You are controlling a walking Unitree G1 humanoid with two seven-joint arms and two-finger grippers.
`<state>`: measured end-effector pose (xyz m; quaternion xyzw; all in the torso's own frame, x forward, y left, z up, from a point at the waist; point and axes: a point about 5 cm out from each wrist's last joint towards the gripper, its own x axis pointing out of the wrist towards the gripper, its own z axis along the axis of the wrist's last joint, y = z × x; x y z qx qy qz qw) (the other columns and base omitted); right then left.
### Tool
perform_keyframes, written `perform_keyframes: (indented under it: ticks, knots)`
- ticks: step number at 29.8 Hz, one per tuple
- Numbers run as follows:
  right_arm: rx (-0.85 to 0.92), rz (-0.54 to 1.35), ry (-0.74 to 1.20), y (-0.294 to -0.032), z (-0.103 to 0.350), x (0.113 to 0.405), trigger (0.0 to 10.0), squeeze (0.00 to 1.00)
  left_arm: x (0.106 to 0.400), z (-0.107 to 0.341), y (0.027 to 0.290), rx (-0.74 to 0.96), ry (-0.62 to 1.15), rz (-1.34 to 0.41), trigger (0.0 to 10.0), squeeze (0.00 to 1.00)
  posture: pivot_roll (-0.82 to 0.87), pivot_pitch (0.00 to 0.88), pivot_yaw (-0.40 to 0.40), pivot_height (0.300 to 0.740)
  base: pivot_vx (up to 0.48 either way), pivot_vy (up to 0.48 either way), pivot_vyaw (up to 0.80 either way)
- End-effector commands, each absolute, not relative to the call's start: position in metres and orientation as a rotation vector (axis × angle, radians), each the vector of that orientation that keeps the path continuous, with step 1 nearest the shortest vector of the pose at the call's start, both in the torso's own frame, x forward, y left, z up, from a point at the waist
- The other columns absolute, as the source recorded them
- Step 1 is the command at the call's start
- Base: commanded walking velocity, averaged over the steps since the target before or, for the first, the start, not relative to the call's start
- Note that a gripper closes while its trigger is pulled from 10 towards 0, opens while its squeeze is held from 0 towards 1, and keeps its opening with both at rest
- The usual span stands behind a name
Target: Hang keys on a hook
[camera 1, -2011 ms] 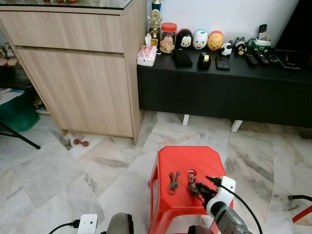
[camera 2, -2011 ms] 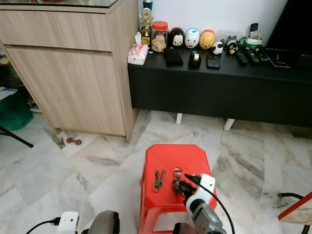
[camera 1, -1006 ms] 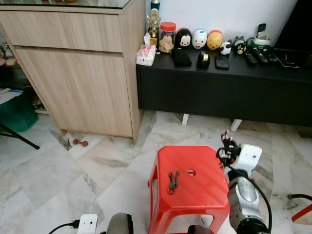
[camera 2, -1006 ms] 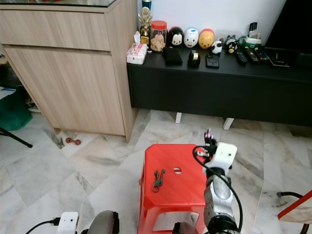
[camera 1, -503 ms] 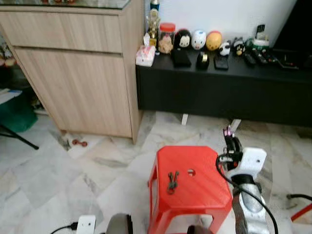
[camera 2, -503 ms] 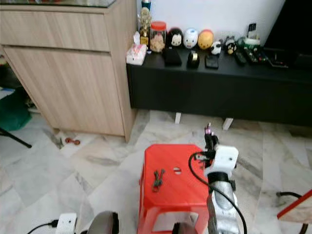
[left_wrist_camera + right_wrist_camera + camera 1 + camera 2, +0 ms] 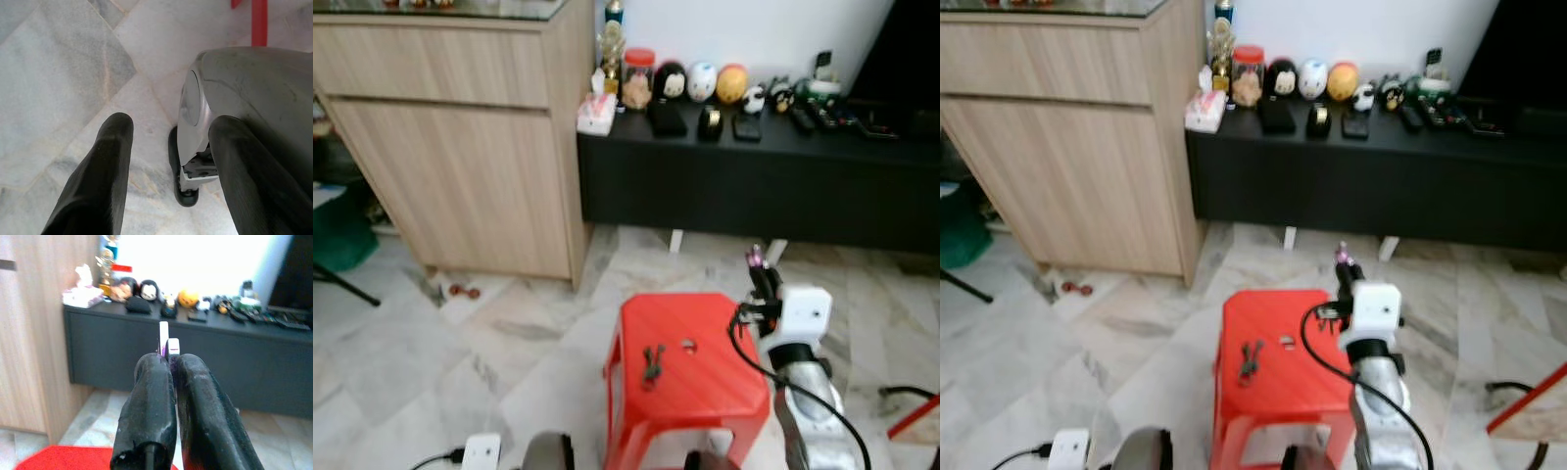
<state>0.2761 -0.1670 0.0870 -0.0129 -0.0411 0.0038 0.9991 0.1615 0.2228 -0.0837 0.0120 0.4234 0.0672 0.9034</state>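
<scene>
Right gripper raised beside the right edge of the red stool, jaws clenched on a small purple-and-white piece, probably the tag or head of a key, pinched at the very tips and standing upright along the fingers. Second bunch of keys lying flat on the stool top, left of the small hole, long axis running away from the robot, well below and to the left of the right jaws. Left gripper hanging low over the marble floor, jaws released, holding nothing. No hook to be made out ahead; only wooden cabinet and black counter with figurines. Next move likely a search for the hook, with the right arm carrying.
</scene>
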Motion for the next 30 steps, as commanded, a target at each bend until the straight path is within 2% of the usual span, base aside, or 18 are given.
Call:
perform_keyframes:
  ticks: [1,30]
  knots:
    - [-0.028,-0.015,-0.09,-0.1735,0.0921,0.2763,10.0,0.0,0.1621,-0.086,0.2102,-0.019,0.874,0.125,10.0,0.0,0.05,0.0,-0.09,0.614,0.0,0.0,0.0]
    - [0.029,-0.028,-0.039,-0.1753,0.0903,0.28,10.0,0.0,0.1626,-0.0859,0.2101,-0.044,0.871,0.14,10.0,0.0,0.05,0.0,-0.089,0.614,0.0,0.0,0.0]
